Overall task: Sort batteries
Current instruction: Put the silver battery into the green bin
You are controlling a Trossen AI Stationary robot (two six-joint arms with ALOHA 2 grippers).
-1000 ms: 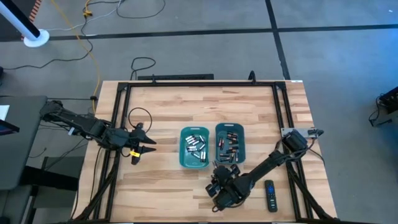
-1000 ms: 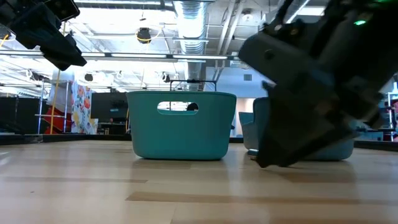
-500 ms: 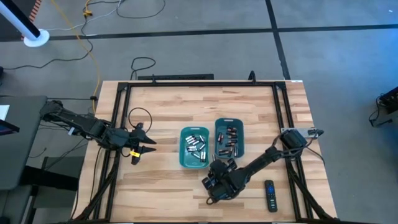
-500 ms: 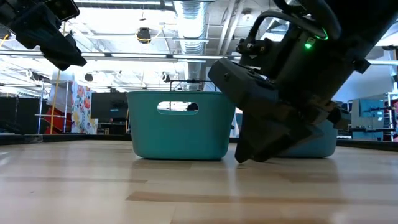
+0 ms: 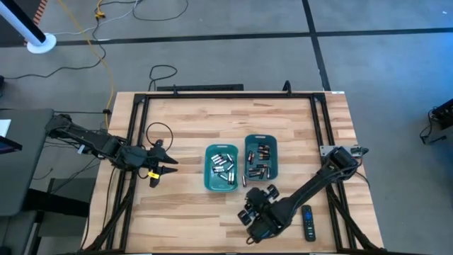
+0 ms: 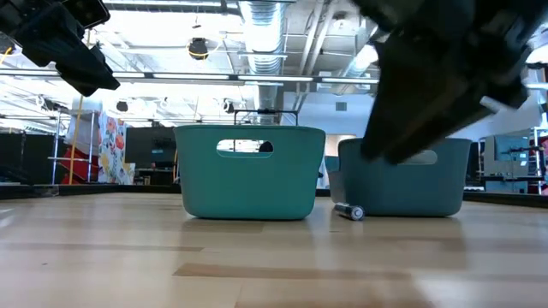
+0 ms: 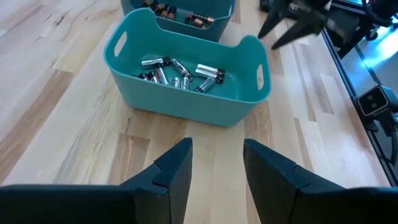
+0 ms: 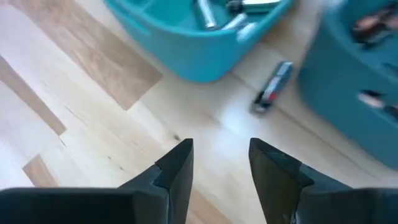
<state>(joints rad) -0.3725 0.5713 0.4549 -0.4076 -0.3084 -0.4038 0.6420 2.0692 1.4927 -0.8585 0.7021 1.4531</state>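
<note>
Between the two teal bins, low in the high view's centre, one stray battery lies on the desk. Just below it hangs the right gripper, jaws spread and empty. Silvery batteries fill the left bin, dark ones the right. At left waits the left gripper, jaws parted.

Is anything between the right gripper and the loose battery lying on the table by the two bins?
Nothing visible. The open right gripper looks over bare wooden table at the small dark loose battery, which lies in the gap between the teal bin of silvery cells and the teal bin of dark cells.
</note>
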